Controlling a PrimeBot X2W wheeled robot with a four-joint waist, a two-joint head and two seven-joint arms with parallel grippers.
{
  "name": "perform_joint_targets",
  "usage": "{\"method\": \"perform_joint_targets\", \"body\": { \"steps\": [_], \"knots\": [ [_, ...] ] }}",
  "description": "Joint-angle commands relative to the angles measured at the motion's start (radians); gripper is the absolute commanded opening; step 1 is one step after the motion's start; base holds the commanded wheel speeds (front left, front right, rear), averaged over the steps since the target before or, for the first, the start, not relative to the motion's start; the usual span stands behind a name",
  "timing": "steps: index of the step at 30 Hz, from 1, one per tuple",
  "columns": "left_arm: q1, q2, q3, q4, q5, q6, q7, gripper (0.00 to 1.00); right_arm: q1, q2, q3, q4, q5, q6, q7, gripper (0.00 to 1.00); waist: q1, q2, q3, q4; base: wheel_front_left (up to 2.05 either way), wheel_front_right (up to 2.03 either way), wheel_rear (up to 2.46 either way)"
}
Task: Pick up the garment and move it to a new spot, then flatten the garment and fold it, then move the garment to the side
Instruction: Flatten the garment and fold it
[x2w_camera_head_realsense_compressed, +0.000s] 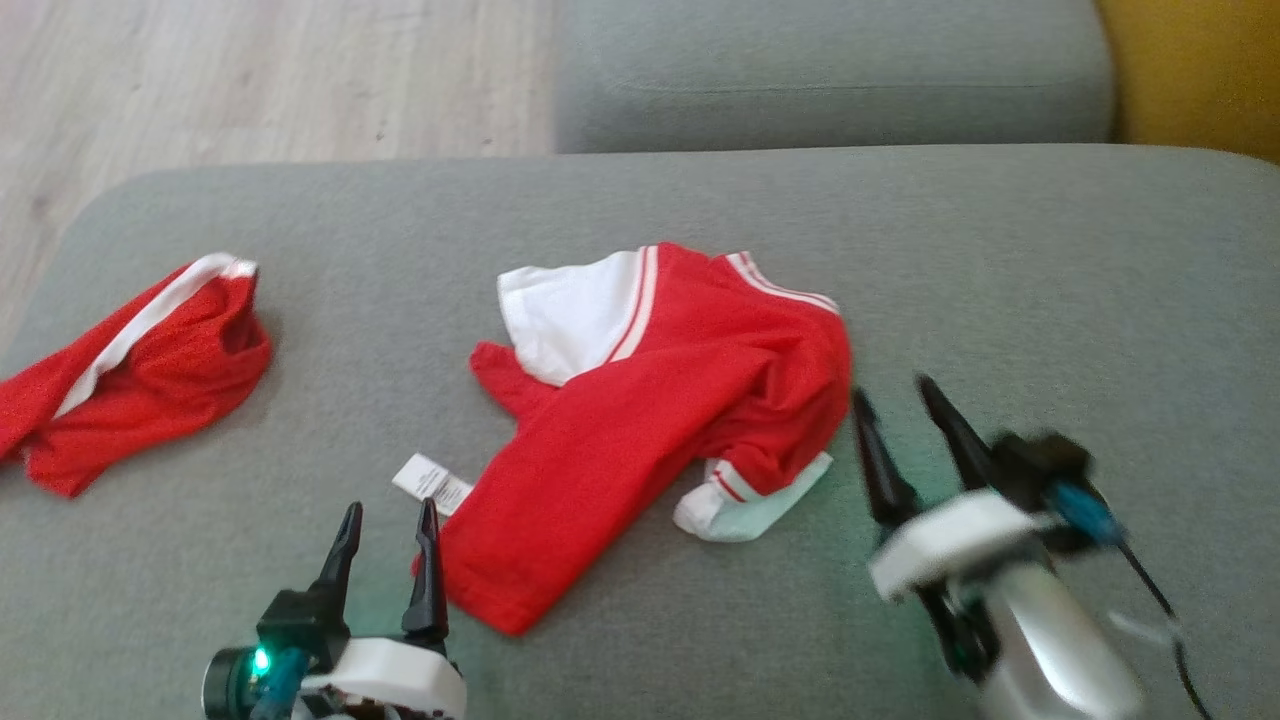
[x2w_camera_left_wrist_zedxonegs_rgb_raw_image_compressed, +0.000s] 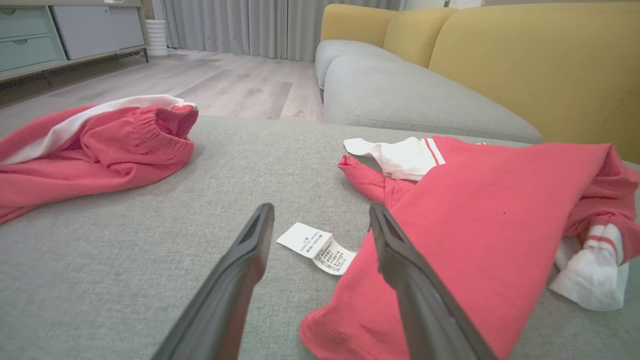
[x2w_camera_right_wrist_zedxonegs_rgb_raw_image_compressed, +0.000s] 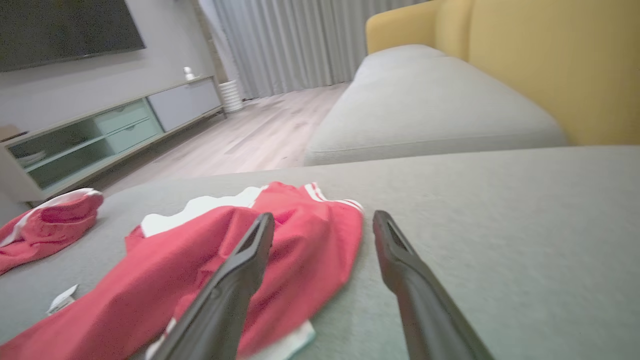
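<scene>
Wide grey sofa seat (x2w_camera_head_realsense_compressed: 1050, 280) of coarse woven cloth, where a thin red jersey garment (x2w_camera_head_realsense_compressed: 640, 400) with white striped sleeves lies rumpled and half doubled over at the middle. Red elastic-waisted shorts (x2w_camera_head_realsense_compressed: 150, 370) lie well to its left. The left gripper (x2w_camera_head_realsense_compressed: 390, 510), jaws apart, is at the garment's near hem, and the right gripper (x2w_camera_head_realsense_compressed: 892, 385), jaws apart, is just beside its right edge. Likely risks: limp fabric bunching when pulled, or pinching only the small white care label (x2w_camera_head_realsense_compressed: 432, 482)
</scene>
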Motion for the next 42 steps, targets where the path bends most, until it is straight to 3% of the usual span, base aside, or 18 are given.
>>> {"method": "perform_joint_targets", "body": {
  "steps": [1, 12, 24, 39, 40, 41, 42],
  "knots": [
    [-0.024, 0.002, 0.033, -0.030, 0.010, -0.003, -0.005, 1.00, -0.084, 0.001, 0.044, -0.021, -0.005, -0.001, -0.004, 1.00, 0.0000, -0.0001, 0.010, 0.020, 0.00, 0.00, 0.00],
    [-0.098, 0.000, -0.082, -0.049, -0.062, 0.000, -0.005, 1.00, -0.506, 0.000, 0.369, 0.230, 0.031, -0.001, 0.154, 1.00, 0.0000, -0.0001, 0.103, 0.195, 0.00, 0.00, 0.00],
    [-0.146, 0.000, -0.247, -0.082, -0.165, 0.026, -0.005, 1.00, -0.665, -0.004, 0.582, 0.443, 0.176, -0.001, 0.325, 1.00, 0.0000, -0.0001, 0.185, 0.358, 0.00, 0.00, 0.00],
    [-0.145, 0.000, -0.277, -0.100, -0.190, 0.049, -0.005, 1.00, -0.698, -0.009, 0.652, 0.548, 0.285, -0.001, 0.284, 1.00, 0.0000, -0.0001, 0.205, 0.365, 0.00, 0.00, 0.00],
    [-0.145, 0.000, -0.277, -0.100, -0.190, 0.049, -0.005, 1.00, -0.698, -0.010, 0.654, 0.552, 0.291, -0.001, 0.278, 0.98, 0.0000, -0.0001, 0.204, 0.364, 0.00, 0.00, 0.00],
    [-0.144, 0.000, -0.277, -0.100, -0.190, 0.048, -0.005, 1.00, -0.699, -0.010, 0.658, 0.555, 0.296, -0.001, 0.273, 0.85, 0.0000, -0.0001, 0.203, 0.364, 0.00, 0.00, 0.00],
    [-0.144, 0.000, -0.277, -0.099, -0.191, 0.047, -0.005, 1.00, -0.700, -0.011, 0.662, 0.559, 0.300, -0.001, 0.267, 0.63, 0.0000, -0.0001, 0.201, 0.365, 0.00, 0.00, 0.00]
  ]
}}
